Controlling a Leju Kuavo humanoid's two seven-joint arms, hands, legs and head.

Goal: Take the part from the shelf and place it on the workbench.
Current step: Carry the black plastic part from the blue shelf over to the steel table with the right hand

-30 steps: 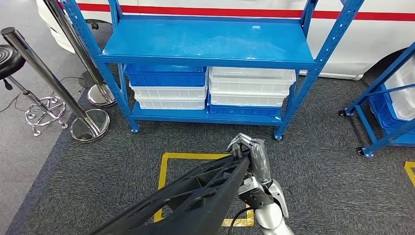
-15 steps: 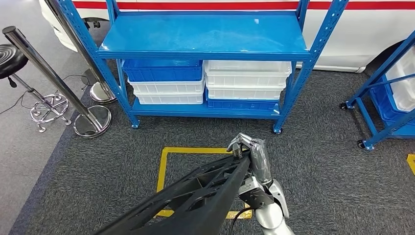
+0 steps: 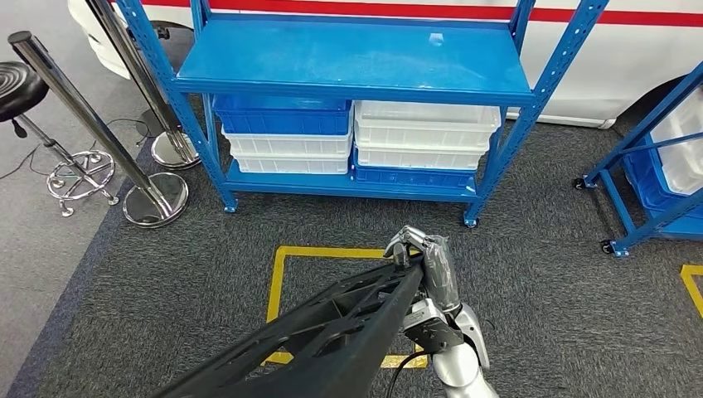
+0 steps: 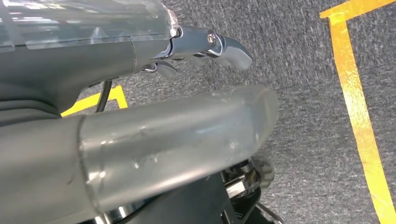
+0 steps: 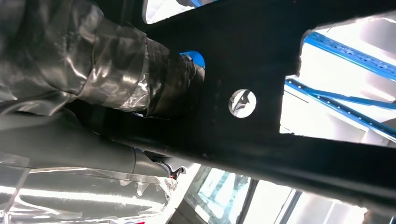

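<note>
The part (image 3: 332, 332) is a long black openwork frame that runs from the picture's lower left up to the middle, carried above the carpet. My right hand (image 3: 427, 264) grips its far end, fingers wrapped over the top edge. In the right wrist view the taped fingers (image 5: 116, 70) clamp around a black bar of the part (image 5: 261, 60). My left hand (image 4: 93, 70) hangs over the grey carpet, with its thumb (image 4: 187, 130) and fingers (image 4: 224, 44) apart and nothing between them. The blue shelf (image 3: 356, 58) stands ahead with a bare top deck.
Blue and white bins (image 3: 356, 137) are stacked on the shelf's lower level. Two chrome stanchions (image 3: 153, 199) and a black stool (image 3: 16, 87) stand at the left. A second blue rack (image 3: 655, 166) is at the right. A yellow floor square (image 3: 332, 253) lies just ahead.
The whole view has shifted slightly, so the camera moved; the shelf slid up in the picture and stayed up. My right hand and the part keep the same place in the picture.
</note>
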